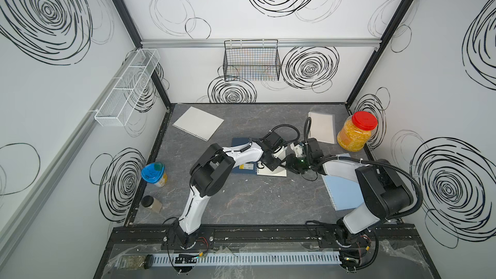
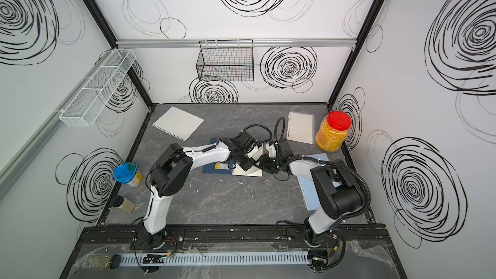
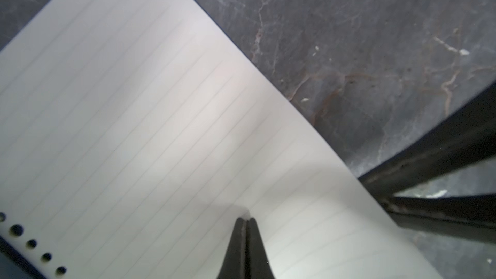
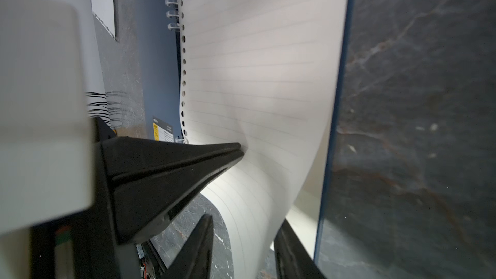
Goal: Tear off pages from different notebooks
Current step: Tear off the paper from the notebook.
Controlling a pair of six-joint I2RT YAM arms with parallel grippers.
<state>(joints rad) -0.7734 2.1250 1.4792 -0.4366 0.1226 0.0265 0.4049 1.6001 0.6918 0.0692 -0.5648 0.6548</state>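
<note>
The dark navy notebook (image 1: 243, 169) lies open mid-table, its lined page (image 4: 255, 76) bowed upward. My left gripper (image 3: 245, 220) is shut, its tips resting on that page. My right gripper (image 4: 247, 248) is open, and the page's curled free edge passes between its fingers (image 4: 201, 237). Clear spiral rings (image 4: 171, 1) show at the page's far end. In both top views the two grippers meet over this notebook. A white spiral notebook lies at the back left. The frosted notebook (image 1: 322, 127) is at the back right. The light blue notebook (image 1: 341, 183) sits partly under my right arm.
A red-lidded jar of yellow bits (image 1: 354, 132) stands at the right wall. A blue-lidded tub (image 1: 154, 174) and a small dark-capped jar (image 1: 151, 203) sit at the left edge. A black wire basket (image 1: 251, 60) and a white one (image 1: 126, 87) hang on the walls.
</note>
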